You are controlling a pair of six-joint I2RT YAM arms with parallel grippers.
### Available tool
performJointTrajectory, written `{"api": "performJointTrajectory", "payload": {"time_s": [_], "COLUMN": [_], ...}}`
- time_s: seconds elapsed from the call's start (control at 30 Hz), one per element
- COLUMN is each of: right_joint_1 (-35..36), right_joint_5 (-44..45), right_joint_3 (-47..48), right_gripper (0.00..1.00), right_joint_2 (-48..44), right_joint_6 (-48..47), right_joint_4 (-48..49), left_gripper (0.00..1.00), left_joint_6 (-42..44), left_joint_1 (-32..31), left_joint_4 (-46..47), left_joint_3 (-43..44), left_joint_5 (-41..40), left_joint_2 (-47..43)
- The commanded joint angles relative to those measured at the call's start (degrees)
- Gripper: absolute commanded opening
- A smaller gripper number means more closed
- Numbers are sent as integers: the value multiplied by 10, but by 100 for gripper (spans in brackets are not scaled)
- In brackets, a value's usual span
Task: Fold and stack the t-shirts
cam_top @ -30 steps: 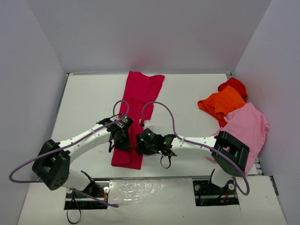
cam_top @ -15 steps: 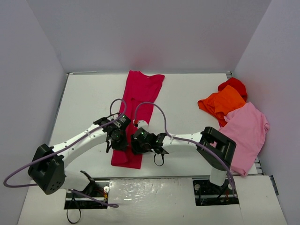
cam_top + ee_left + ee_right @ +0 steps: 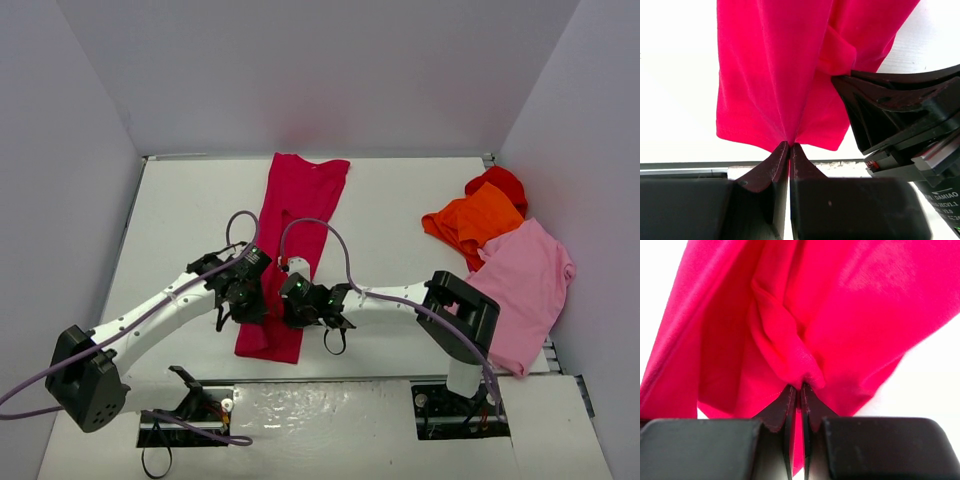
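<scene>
The right pincer (image 3: 799,390) has slid left and clamped the crimson shirt (image 3: 300,200) at its near end, beside the left pincer (image 3: 789,146), which also grips it. The shirt lies lengthwise on the table (image 3: 190,220), reaching the far edge. A fold is underway; the next move is likely to carry the held cloth further left.

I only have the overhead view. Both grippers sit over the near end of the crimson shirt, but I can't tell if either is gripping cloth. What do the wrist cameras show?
Observer: The left gripper is shut on the crimson shirt; cloth fans out from the pinch at its tips.
Reviewer: And the right one?
Observer: The right gripper is shut too, on a bunched fold of the same shirt.
Reviewer: How close are the two?
Observer: In the left wrist view the right gripper's black body fills the right side, next to the pinch.
</scene>
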Motion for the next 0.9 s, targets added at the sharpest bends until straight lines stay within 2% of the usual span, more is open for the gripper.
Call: {"api": "performJointTrajectory", "payload": {"time_s": [0.0, 0.2, 0.53, 0.6, 0.73, 0.87], "right_joint_1": [10, 18, 53, 61, 74, 84], "right_joint_5": [21, 12, -17, -34, -49, -51], "right_joint_3": [42, 71, 138, 147, 154, 152], "right_gripper": [0, 0, 1, 6, 26, 39], "right_joint_2": [-35, -39, 6, 14, 28, 29], "right_joint_6": [-17, -22, -19, -14, -3, 2], "right_joint_4": [-11, -19, -18, -18, -17, -17], "left_gripper": [0, 0, 0, 0, 0, 0], "left_joint_6": [5, 8, 9, 12, 16, 20], "left_joint_1": [8, 17, 29, 33, 36, 41], "left_joint_4": [-33, -48, -43, -42, -40, -40], "left_joint_3": [25, 32, 20, 17, 14, 12], "left_joint_5": [3, -2, -1, 1, 2, 4], "left_joint_2": [-37, -52, -65, -65, -70, -73]}}
